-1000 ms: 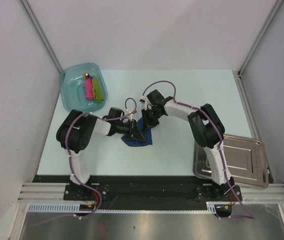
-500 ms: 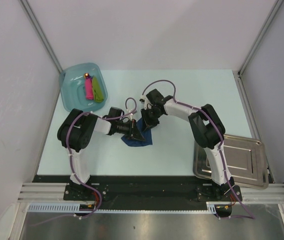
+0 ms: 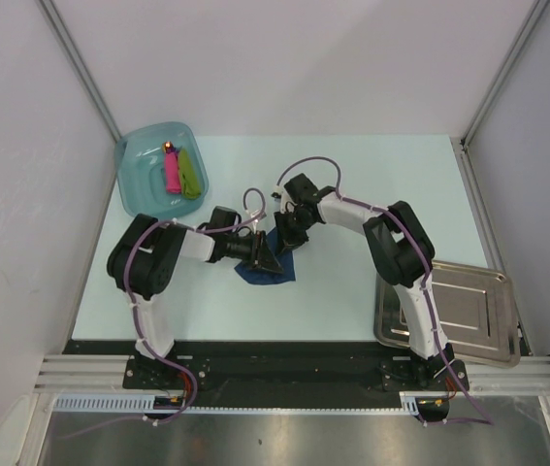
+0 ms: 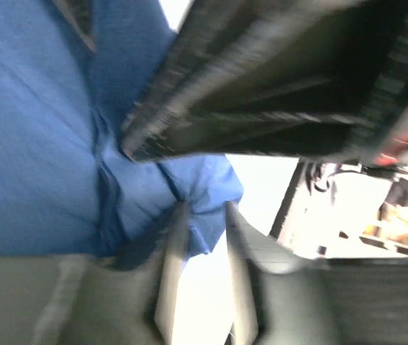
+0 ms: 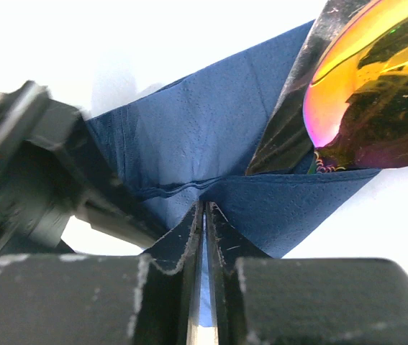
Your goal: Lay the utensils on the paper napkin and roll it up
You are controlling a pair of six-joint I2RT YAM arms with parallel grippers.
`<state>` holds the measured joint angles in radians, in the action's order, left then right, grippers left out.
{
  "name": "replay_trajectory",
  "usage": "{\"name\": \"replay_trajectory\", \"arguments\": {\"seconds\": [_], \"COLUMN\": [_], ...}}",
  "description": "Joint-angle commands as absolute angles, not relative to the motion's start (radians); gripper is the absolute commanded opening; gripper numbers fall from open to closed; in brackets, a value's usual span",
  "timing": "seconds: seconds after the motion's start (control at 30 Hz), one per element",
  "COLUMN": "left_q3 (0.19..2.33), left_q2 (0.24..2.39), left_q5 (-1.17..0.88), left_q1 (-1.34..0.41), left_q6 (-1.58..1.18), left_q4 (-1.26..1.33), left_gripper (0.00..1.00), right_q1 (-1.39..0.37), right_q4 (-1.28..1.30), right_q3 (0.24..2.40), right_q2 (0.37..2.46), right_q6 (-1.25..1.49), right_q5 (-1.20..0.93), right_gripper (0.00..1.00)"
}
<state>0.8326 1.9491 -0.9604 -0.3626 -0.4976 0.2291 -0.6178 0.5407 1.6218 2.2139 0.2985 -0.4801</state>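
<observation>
The dark navy paper napkin (image 3: pixel 267 275) lies mid-table, partly folded up. My right gripper (image 3: pixel 285 242) is over its far edge; in the right wrist view it (image 5: pixel 205 205) is shut on a raised fold of the napkin (image 5: pixel 189 129). A shiny orange-gold utensil (image 5: pixel 376 86) lies on the napkin, its lower part tucked under the fold. My left gripper (image 3: pixel 263 255) is at the napkin's left side; in the left wrist view it (image 4: pixel 204 212) stands narrowly open with a napkin (image 4: pixel 38 144) corner between the fingertips. Another small orange-gold piece (image 3: pixel 169 148) lies in the tub.
A pale teal tub (image 3: pixel 139 146) at the back left holds a pink rolled napkin and a lime-green rolled napkin. A shiny steel tray (image 3: pixel 469 311) sits at the front right beside the right arm's base. Grey walls close in both sides.
The left arm's elbow has shifted slightly and its gripper has opened a little. The right gripper and the napkin have hardly moved.
</observation>
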Motion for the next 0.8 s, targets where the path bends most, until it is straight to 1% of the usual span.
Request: {"name": "replay_trajectory", "arguments": {"seconds": [0.0, 0.07, 0.1, 0.17, 0.2, 0.23, 0.33, 0.4, 0.57, 0.77], "left_q3": [0.795, 0.773, 0.762, 0.736, 0.732, 0.724, 0.718, 0.703, 0.632, 0.706], "left_q2": [1.783, 1.708, 1.688, 1.648, 1.64, 1.632, 1.621, 1.626, 1.69, 1.854], "left_q5": [-0.825, -0.816, -0.815, -0.81, -0.804, -0.795, -0.752, -0.733, -0.718, -0.796], "left_q1": [-0.345, -0.298, -0.273, -0.195, -0.172, -0.132, -0.088, -0.075, -0.101, -0.187], "left_q6": [-0.431, -0.446, -0.451, -0.419, -0.394, -0.368, -0.281, -0.279, -0.388, -0.433], "left_q4": [0.178, 0.119, 0.094, -0.008, -0.061, -0.142, -0.253, -0.258, -0.105, 0.07], "left_gripper": [0.45, 0.53, 0.62, 0.7, 0.71, 0.72, 0.72, 0.72, 0.72, 0.7], "right_q1": [-0.623, -0.63, -0.635, -0.641, -0.643, -0.643, -0.643, -0.644, -0.644, -0.641], "right_q4": [0.571, 0.571, 0.571, 0.575, 0.577, 0.577, 0.577, 0.575, 0.563, 0.557], "right_q3": [1.62, 1.615, 1.615, 1.618, 1.618, 1.617, 1.617, 1.611, 1.603, 1.609], "right_q2": [2.273, 2.278, 2.283, 2.29, 2.292, 2.295, 2.301, 2.299, 2.302, 2.301], "right_q6": [0.258, 0.249, 0.245, 0.241, 0.239, 0.238, 0.241, 0.242, 0.252, 0.258], "right_q5": [-0.393, -0.367, -0.365, -0.357, -0.359, -0.356, -0.356, -0.354, -0.356, -0.347], "right_gripper": [0.08, 0.07, 0.07, 0.06, 0.06, 0.06, 0.06, 0.05, 0.05, 0.04]}}
